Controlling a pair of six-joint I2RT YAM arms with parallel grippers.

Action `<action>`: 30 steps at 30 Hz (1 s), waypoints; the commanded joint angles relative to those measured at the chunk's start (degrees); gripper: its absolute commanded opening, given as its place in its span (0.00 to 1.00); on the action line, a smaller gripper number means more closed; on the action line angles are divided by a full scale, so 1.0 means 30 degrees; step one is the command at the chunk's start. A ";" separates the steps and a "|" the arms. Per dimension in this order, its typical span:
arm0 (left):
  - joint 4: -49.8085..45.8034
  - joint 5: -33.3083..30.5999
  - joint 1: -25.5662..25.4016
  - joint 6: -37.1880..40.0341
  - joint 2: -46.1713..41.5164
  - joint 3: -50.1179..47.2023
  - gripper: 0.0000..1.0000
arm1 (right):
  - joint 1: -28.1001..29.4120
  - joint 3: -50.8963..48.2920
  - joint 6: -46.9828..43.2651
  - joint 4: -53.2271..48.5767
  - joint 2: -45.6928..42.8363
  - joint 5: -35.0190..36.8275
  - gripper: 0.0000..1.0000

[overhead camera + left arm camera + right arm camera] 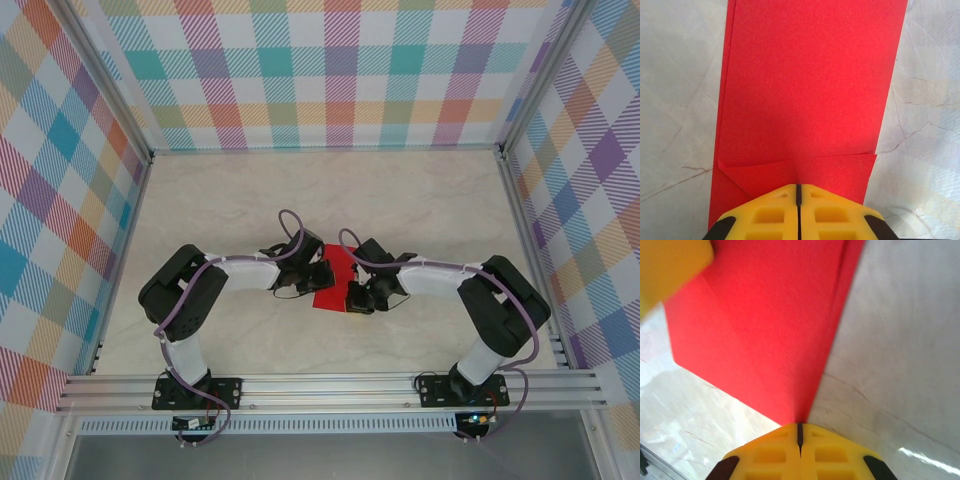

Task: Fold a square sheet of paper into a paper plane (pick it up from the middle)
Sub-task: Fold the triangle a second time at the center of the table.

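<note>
The square sheet of paper (331,287) is bright red and folded into a long layered strip, lying on the marble table between the two arms. In the left wrist view the paper (810,90) stretches away from my left gripper (799,187). Its yellow jaws are shut, with small creased flaps of the near edge running into the slit. In the right wrist view a corner of the paper (765,340) narrows into my shut right gripper (800,426). From above, the left gripper (316,279) and right gripper (352,294) meet at the sheet from opposite sides.
A yellow finger of the left gripper (670,270) shows blurred at the top left of the right wrist view. The pale marble table (330,200) is walled by checked panels (330,70), with an aluminium rail (330,385) along the near edge.
</note>
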 commanded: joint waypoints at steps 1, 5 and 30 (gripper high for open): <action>-0.1562 -0.0956 0.0054 -0.0175 0.0802 -0.0166 0.07 | 0.0000 -0.0318 -0.1239 -0.2518 -0.0618 0.0244 0.05; -0.0727 -0.0069 0.0049 -0.0327 0.0073 -0.0034 0.13 | -0.0698 0.0065 -0.0827 -0.1873 -0.2898 0.0846 0.12; 0.2265 0.1179 0.1650 -0.1580 -0.4018 -0.3312 0.46 | -0.3314 0.3235 -0.0571 0.2304 0.2586 -0.0565 0.40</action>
